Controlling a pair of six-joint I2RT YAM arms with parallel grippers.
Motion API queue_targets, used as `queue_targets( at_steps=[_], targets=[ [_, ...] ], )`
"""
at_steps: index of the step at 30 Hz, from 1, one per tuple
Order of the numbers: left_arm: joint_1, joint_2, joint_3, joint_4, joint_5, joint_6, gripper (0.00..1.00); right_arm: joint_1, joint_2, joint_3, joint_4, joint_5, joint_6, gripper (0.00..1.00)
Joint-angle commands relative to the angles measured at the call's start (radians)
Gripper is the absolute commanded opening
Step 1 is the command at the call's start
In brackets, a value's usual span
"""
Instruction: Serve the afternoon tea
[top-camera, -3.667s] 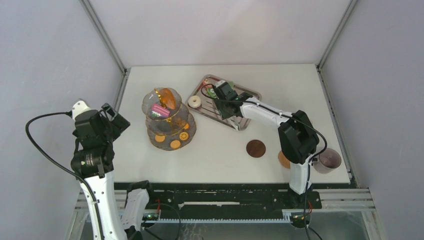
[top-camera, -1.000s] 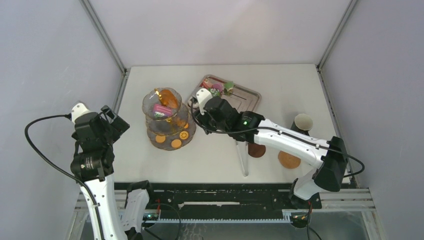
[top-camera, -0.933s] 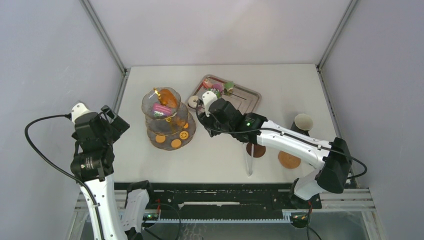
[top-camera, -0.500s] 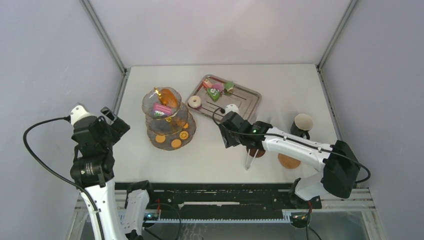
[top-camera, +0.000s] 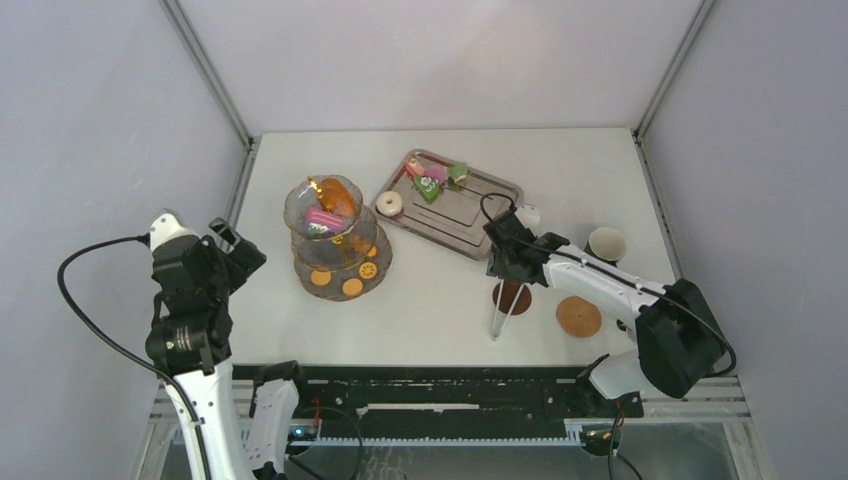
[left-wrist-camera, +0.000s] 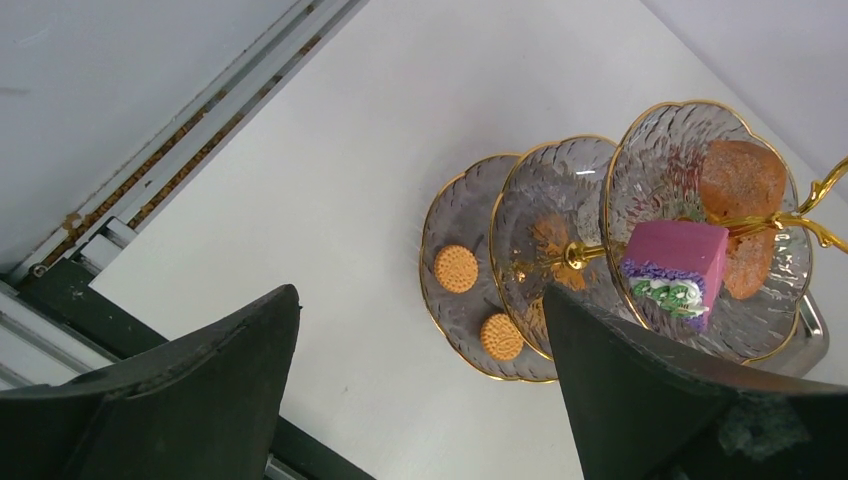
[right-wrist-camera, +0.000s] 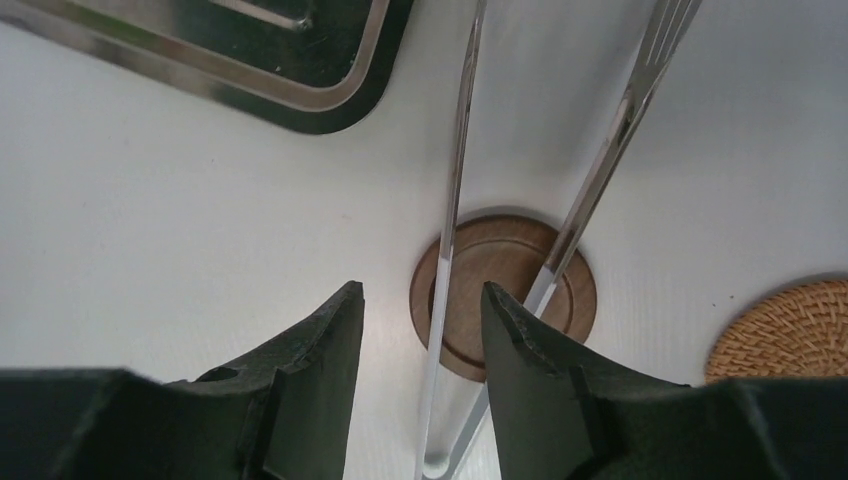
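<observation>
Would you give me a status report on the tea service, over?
Left fingers open, empty, clear of stand. Right fingers open over tongs lying across a coaster. Donut and cakes on tray; cup off coaster.

We could read no text, label, brand, number or sign in any of the three views.
</observation>
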Motion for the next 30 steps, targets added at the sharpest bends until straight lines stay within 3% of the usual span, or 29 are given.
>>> queue_targets(
  at_steps=[1,10,15,18,20,21,26,30],
  targets=[
    [0.005,-0.006,-0.027,0.041,0.029,-0.003,0.95,-0.036,0.06,0.011,0.078,-0.033,0.053,0.53],
    [0.004,0.013,-0.037,0.056,0.034,0.001,0.96,-0.061,0.174,0.01,0.134,-0.062,0.071,0.45],
    [0.004,0.019,-0.049,0.066,0.036,0.003,0.96,-0.061,0.158,0.005,0.134,-0.033,0.053,0.32],
    [0.004,0.026,-0.051,0.069,0.033,0.003,0.95,-0.06,0.136,0.0,0.122,-0.011,0.037,0.2],
    [0.005,0.03,-0.051,0.072,0.03,0.003,0.95,-0.061,0.119,0.0,0.108,0.008,0.023,0.03],
    [0.006,0.033,-0.052,0.075,0.028,0.002,0.95,-0.062,0.11,0.001,0.101,0.016,0.012,0.0],
    [0.005,0.048,-0.047,0.082,0.03,-0.003,0.95,-0.057,0.018,0.004,0.063,0.055,-0.048,0.0],
    [0.004,0.053,-0.051,0.09,0.026,0.0,0.96,0.003,-0.051,0.004,0.126,-0.005,-0.197,0.0]
  ],
)
